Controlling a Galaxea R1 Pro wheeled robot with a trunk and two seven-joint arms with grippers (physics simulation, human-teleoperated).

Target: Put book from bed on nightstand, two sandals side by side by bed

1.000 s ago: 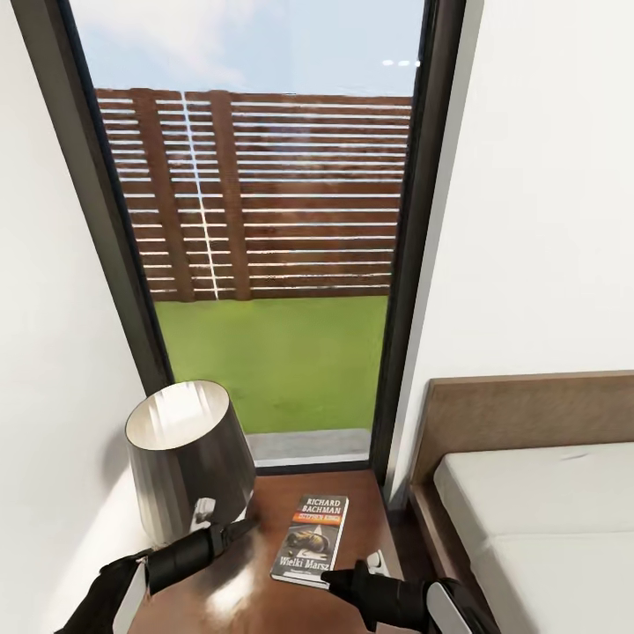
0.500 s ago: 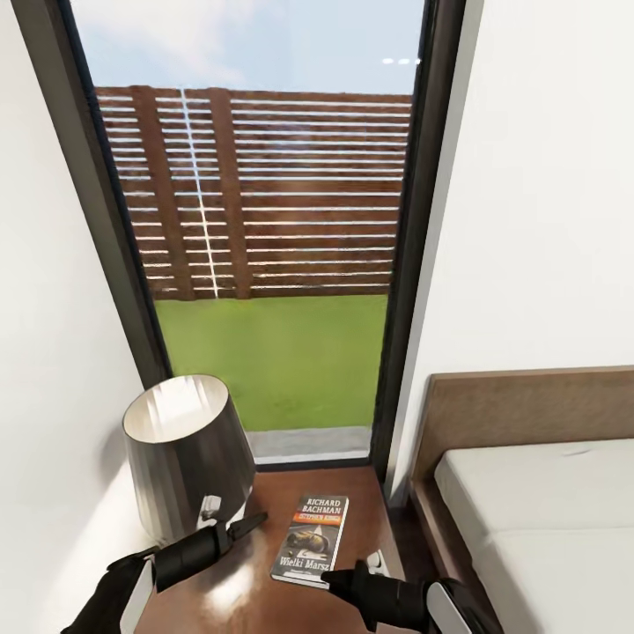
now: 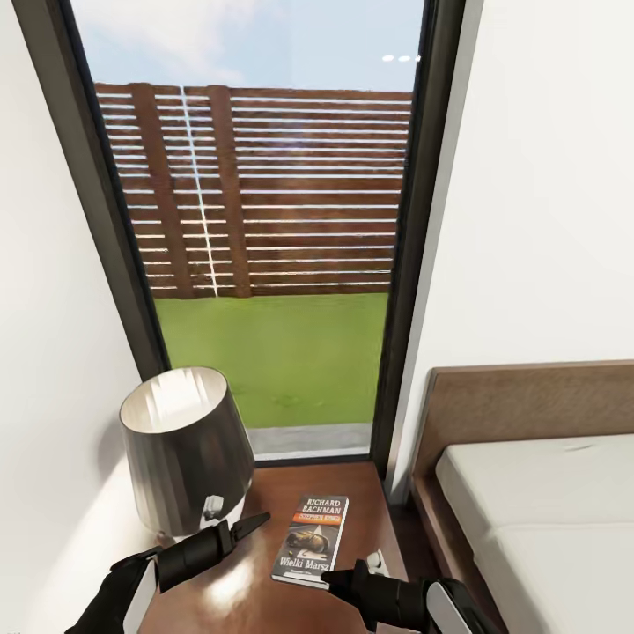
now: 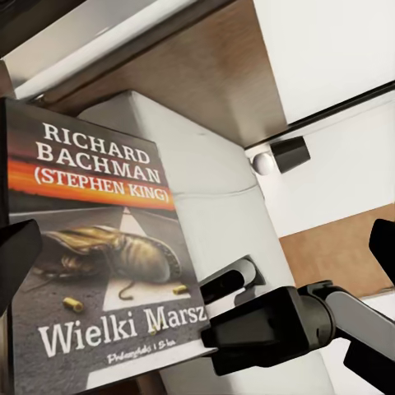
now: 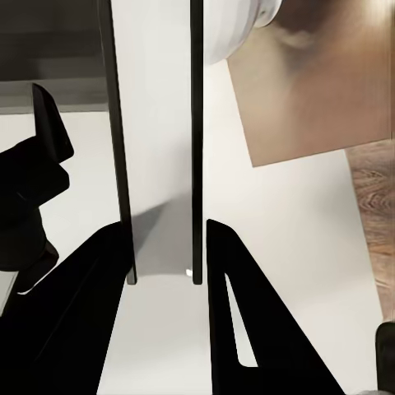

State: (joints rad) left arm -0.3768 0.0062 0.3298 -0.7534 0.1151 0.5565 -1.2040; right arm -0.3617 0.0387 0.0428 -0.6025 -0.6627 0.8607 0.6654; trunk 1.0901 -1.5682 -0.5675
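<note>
- The right gripper [image 3: 339, 578] is low at the book's near edge; its fingers [image 5: 239, 329] are closed on the book.
- The left gripper [image 3: 251, 526] is beside the book, fingers apart.
- The book [image 3: 311, 539] is held up in the air by the nightstand [image 3: 352, 502].
- A lamp [image 3: 183, 449] stands on the nightstand.
- The bed [image 3: 537, 493] is just beside it.
- Farthest is the window [image 3: 264, 220].

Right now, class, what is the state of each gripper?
Left gripper: open, holding nothing.
Right gripper: closed, holding the near edge of the book.
</note>
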